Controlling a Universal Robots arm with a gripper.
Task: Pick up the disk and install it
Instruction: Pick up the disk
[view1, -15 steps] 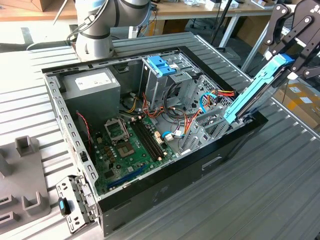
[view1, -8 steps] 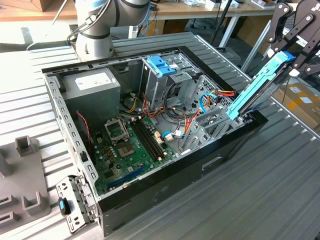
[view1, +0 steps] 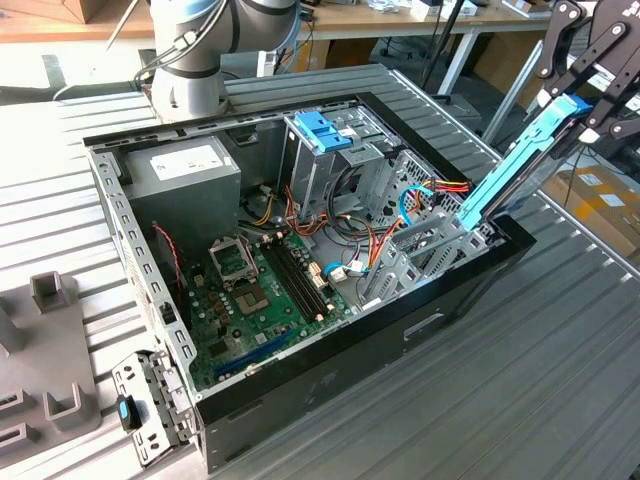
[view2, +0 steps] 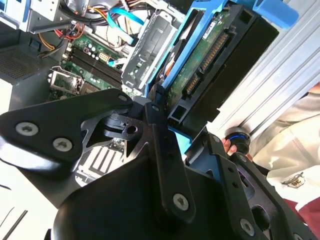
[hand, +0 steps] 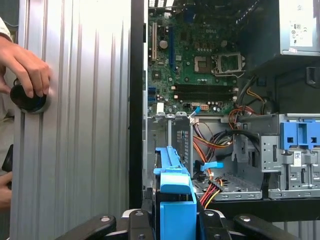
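Gripper (view1: 580, 110): clamped on the disk (view1: 510, 175), at its upper end.
Disk: tilted, lower end at the drive bay (view1: 425, 250) of the open computer case (view1: 330, 365).
Progress: picked up; not yet seated.

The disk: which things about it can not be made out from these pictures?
- Lower end of the disk: in the exterior view the drive cage hides it, so how deep it sits is unclear.
- Label face: the second wrist view shows its circuit board side instead.
- Body: in the first wrist view its blue rail covers it, and the picture's edge cuts it off.
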